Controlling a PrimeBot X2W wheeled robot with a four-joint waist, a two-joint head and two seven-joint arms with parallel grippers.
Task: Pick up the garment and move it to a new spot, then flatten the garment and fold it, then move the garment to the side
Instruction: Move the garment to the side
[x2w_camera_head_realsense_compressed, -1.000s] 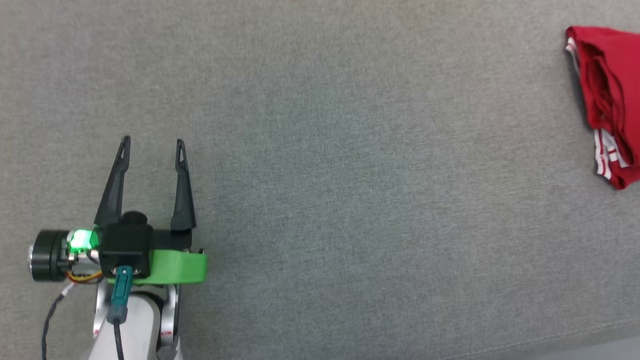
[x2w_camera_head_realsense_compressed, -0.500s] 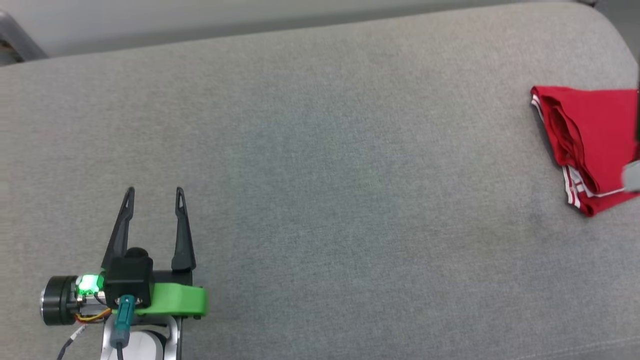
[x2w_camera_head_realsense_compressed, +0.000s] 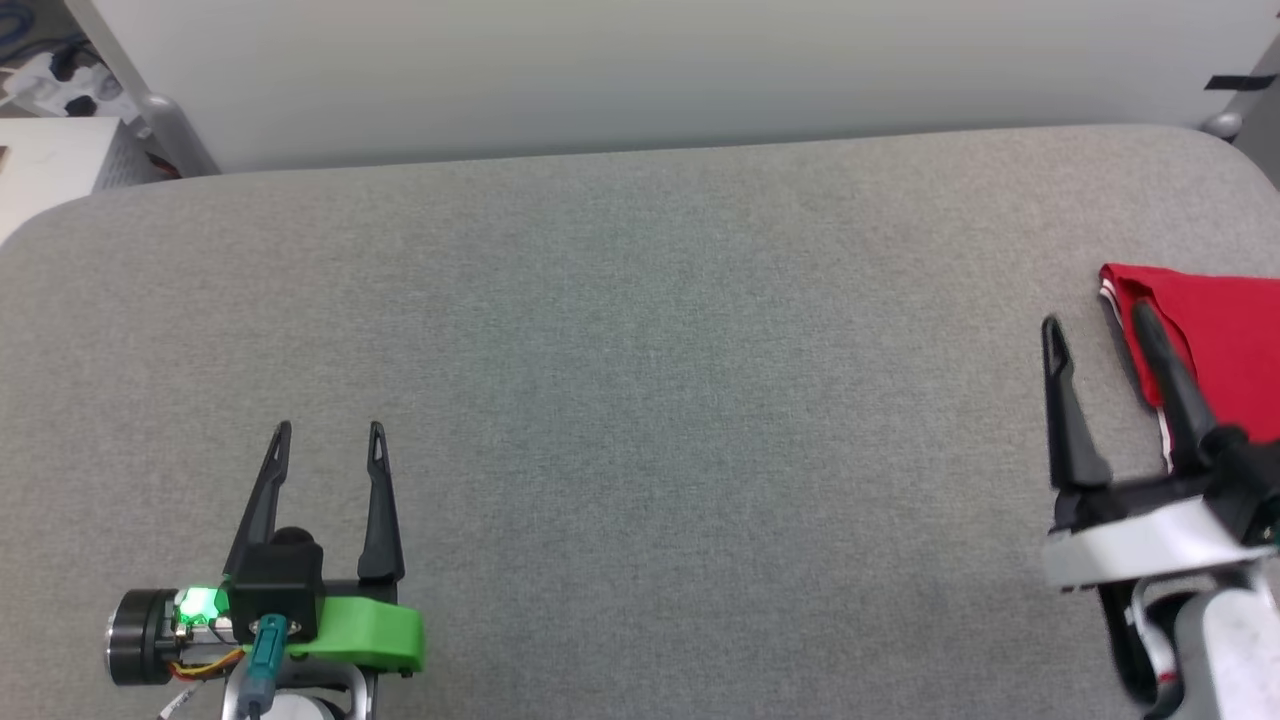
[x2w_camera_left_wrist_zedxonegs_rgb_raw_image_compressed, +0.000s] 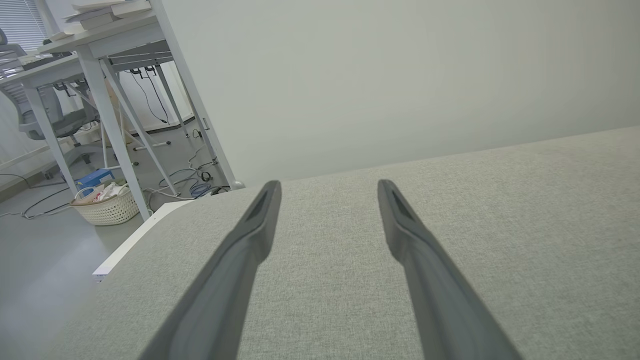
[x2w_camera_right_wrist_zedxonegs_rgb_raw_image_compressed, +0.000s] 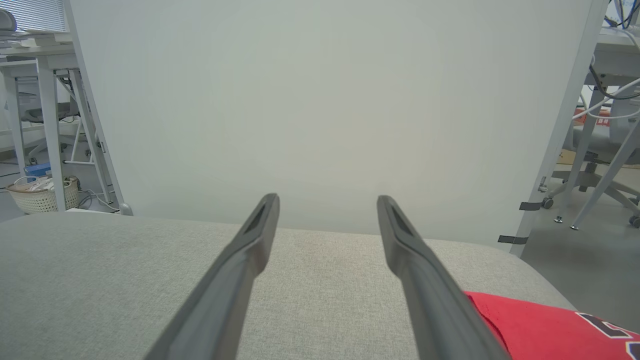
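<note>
The red garment (x2w_camera_head_realsense_compressed: 1225, 340) lies folded at the far right of the grey padded table (x2w_camera_head_realsense_compressed: 640, 400), a white striped edge showing along its left side. My right gripper (x2w_camera_head_realsense_compressed: 1095, 322) hovers at its left edge, open, one finger over the red cloth, nothing between the fingers. In the right wrist view the garment (x2w_camera_right_wrist_zedxonegs_rgb_raw_image_compressed: 545, 330) with dark lettering lies at the lower right, beside my right gripper (x2w_camera_right_wrist_zedxonegs_rgb_raw_image_compressed: 327, 200). My left gripper (x2w_camera_head_realsense_compressed: 328, 432) hovers open at the lower left, far from the garment, and stands over bare grey cloth as my left gripper (x2w_camera_left_wrist_zedxonegs_rgb_raw_image_compressed: 327, 186) in the left wrist view.
A pale wall panel (x2w_camera_head_realsense_compressed: 640, 70) runs along the table's far edge. White desks (x2w_camera_left_wrist_zedxonegs_rgb_raw_image_compressed: 90, 45), a wicker basket (x2w_camera_left_wrist_zedxonegs_rgb_raw_image_compressed: 107, 207) and cables stand on the floor to the left. An office chair (x2w_camera_right_wrist_zedxonegs_rgb_raw_image_compressed: 607, 155) stands to the right.
The head camera has tilted up, bringing the table's far edge and the wall into view. My right gripper has come into view beside the garment. The left gripper stays open.
</note>
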